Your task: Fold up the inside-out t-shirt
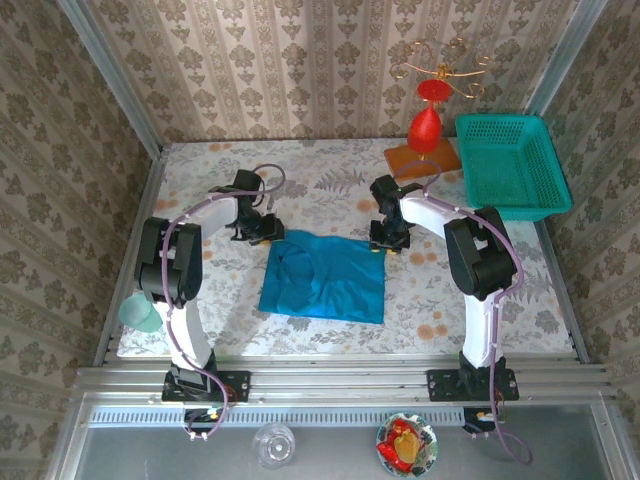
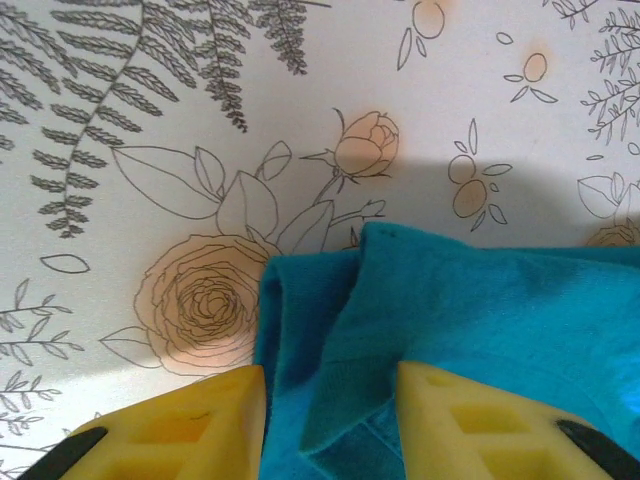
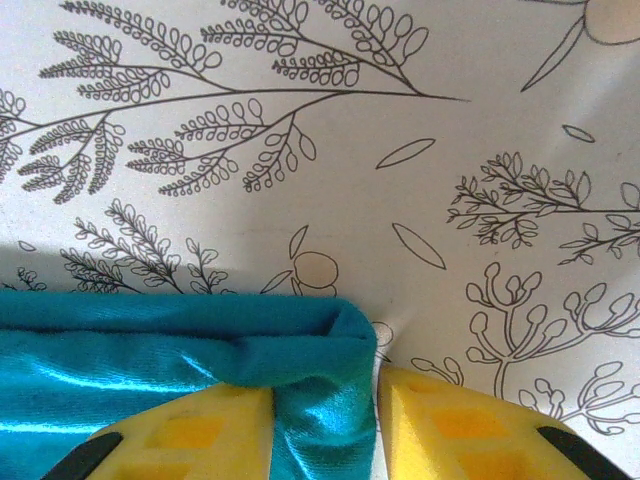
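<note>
- The table (image 1: 200, 170), covered in a flower-and-fern print, spreads under and beyond both grippers.
- The inside-out t-shirt (image 1: 325, 278) lies flat as a blue, roughly rectangular bundle. It runs from the two grippers back toward the arm bases, with its far edge spanning the gap between them.
- A teal mesh basket (image 1: 500, 122) sits well beyond the right gripper and off to its right, at the far corner.
- A red ornament on a wooden base (image 1: 425, 125) stands beyond the right gripper, just left of the basket.
- The left gripper (image 1: 262, 232) (image 2: 330, 372) is at the shirt's far left corner. Its yellow fingers (image 2: 200, 430) are parted, and the cloth lies slack between them, released.
- The right gripper (image 1: 388, 243) (image 3: 325, 385) is at the far right corner. Its fingers (image 3: 450, 430) are parted around a bunched fold of the shirt's edge.
</note>
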